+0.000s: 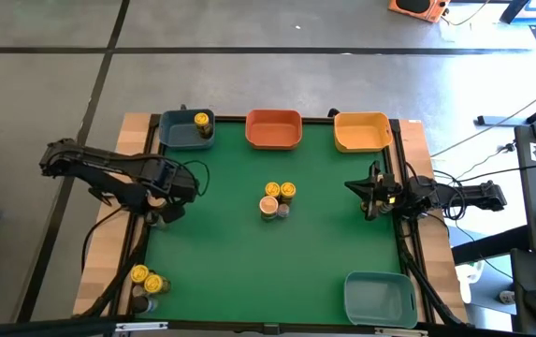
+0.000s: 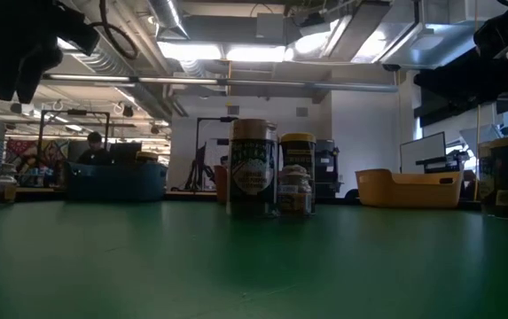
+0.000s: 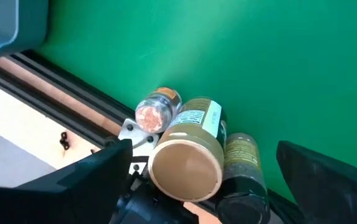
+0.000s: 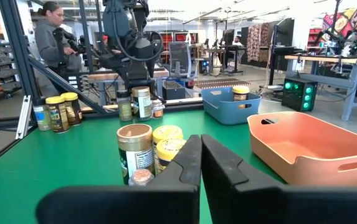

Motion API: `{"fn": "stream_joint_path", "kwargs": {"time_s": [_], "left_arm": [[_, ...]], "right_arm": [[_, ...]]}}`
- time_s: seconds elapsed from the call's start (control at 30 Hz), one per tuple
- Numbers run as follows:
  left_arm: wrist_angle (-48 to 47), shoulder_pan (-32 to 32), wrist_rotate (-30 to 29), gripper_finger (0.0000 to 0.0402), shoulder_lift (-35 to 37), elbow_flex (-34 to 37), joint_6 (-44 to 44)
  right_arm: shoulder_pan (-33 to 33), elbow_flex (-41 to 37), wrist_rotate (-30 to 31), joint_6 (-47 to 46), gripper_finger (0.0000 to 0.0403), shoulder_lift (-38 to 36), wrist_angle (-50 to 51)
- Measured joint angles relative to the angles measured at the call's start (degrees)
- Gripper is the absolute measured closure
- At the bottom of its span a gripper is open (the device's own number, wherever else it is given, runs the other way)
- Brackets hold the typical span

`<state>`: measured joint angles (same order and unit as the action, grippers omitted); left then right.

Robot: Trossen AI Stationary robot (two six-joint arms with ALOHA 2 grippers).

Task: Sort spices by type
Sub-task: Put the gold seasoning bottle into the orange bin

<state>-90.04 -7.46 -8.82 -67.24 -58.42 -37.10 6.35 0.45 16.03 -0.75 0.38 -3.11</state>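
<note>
My left pincer [image 3: 197, 186] is spread wide, holding nothing — it hangs right over a tan-lidded jar [image 3: 187, 163] at the table [image 1: 249, 243] edge, well left of the middle spice cluster [image 1: 277, 199]. My right pincer [image 4: 200, 163] is clamped shut, empty, right of that cluster.

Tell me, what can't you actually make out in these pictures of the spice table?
- Jar labels: low view, backlit and dark, unreadable.
- Jars under the left gripper: high view, the arm mostly covers them; both wrist views show the tan-lidded jar.
- Teal bin: low view, outside the picture.
- Blue bin: low view, contents hidden behind its wall.
</note>
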Motion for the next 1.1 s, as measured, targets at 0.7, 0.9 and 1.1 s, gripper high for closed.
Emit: {"fn": "stream_joint_path", "kwargs": {"time_s": [0.7, 0.9, 1.1], "left_arm": [[0.91, 0.22, 2.86, 0.0009, -0.63, 14.48, 7.22], [3.13, 1.79, 1.91, 0.0013, -0.68, 15.00, 9.22], [3.67, 2.60, 1.27, 0.0057, -0.70, 15.00, 11.99]], "right_arm": [[0.00, 0.00, -0.02, -0.33, 0.0391, 0.02, -0.11], [0.00, 0.00, 0.00, -0.39, 0.0391, 0.02, -0.11], [0.00, 0.00, -0.02, -0.39, 0.0391, 0.02, -0.07]]}}
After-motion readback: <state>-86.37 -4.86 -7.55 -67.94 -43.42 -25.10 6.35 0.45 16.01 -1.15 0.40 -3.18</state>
